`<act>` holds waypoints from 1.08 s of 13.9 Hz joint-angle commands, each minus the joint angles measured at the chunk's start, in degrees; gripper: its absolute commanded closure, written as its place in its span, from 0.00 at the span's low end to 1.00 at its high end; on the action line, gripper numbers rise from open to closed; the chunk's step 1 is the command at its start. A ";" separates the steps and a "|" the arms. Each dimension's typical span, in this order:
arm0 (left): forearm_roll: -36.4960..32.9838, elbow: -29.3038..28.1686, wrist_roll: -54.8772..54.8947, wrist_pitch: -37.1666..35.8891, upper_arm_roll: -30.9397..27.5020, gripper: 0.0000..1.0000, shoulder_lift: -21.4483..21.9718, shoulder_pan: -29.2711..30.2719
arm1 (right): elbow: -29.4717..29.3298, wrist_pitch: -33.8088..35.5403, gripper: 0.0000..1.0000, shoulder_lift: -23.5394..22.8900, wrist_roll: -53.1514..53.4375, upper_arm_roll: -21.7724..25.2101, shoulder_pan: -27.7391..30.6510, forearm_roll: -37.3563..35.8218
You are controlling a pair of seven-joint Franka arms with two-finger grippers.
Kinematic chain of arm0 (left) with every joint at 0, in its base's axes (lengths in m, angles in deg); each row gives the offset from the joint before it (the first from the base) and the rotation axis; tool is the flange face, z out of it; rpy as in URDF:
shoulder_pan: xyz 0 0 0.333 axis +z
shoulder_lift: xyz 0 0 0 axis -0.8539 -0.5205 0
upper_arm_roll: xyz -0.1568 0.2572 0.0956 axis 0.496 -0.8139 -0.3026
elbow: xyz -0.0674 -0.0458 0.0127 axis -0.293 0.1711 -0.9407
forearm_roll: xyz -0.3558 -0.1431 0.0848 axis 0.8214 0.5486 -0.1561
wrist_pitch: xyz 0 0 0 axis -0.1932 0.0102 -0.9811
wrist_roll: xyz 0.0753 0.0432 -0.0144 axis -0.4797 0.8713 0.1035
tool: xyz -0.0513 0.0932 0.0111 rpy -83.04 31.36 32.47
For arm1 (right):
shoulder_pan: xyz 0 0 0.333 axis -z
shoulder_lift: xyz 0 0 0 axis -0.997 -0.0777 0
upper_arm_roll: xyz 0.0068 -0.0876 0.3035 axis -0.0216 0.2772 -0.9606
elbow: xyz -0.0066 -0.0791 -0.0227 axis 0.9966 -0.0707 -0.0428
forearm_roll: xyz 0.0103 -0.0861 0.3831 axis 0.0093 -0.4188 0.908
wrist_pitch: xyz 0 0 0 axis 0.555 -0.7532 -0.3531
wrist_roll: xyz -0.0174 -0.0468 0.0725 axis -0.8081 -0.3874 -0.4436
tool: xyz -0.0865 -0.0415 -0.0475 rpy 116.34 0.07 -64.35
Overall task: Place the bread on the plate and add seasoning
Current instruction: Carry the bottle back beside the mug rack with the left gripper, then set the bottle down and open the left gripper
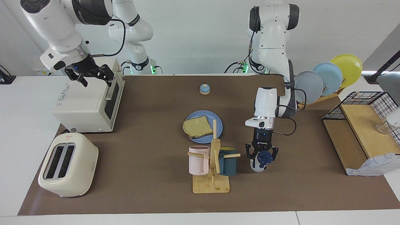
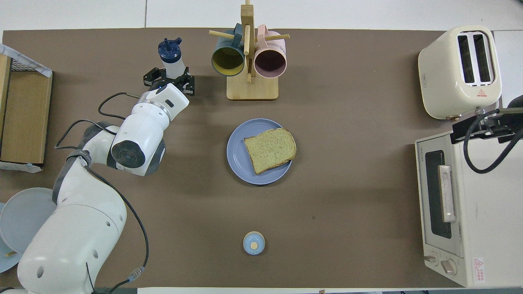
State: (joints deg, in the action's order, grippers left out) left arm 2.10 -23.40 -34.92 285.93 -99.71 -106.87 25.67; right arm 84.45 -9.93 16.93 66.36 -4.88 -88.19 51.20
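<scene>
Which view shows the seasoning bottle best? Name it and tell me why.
The overhead view: the bottle shows its navy cap and pale body clear of the left end effector, beside the mug rack. In the facing view the bottle is mostly hidden; only its cap and base show.

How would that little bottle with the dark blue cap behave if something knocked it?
The seasoning bottle is tall and narrow, so it would probably tip easily. Its round body would likely roll afterwards. The thin, translucent plastic suggests it is light and slightly squeezable; the left hand is shut around it.
</scene>
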 commanded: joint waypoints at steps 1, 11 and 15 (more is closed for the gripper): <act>-4.16 1.31 -0.36 1.19 2.19 1.00 -1.20 3.51 | -0.15 0.48 0.00 0.27 -1.15 -0.29 0.45 1.08; -4.96 -2.65 -0.44 1.10 2.98 0.00 -0.32 3.78 | -0.15 0.66 0.00 0.27 -1.59 -0.29 0.54 1.08; -5.05 -3.26 -0.53 1.10 3.07 0.00 -0.14 4.49 | -0.15 0.75 0.00 0.27 -1.68 -0.38 0.54 1.17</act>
State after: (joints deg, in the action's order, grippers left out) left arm -1.74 -25.66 -34.93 286.05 -97.42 -107.72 28.80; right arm 84.45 -9.92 16.93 66.36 -4.91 -88.19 51.20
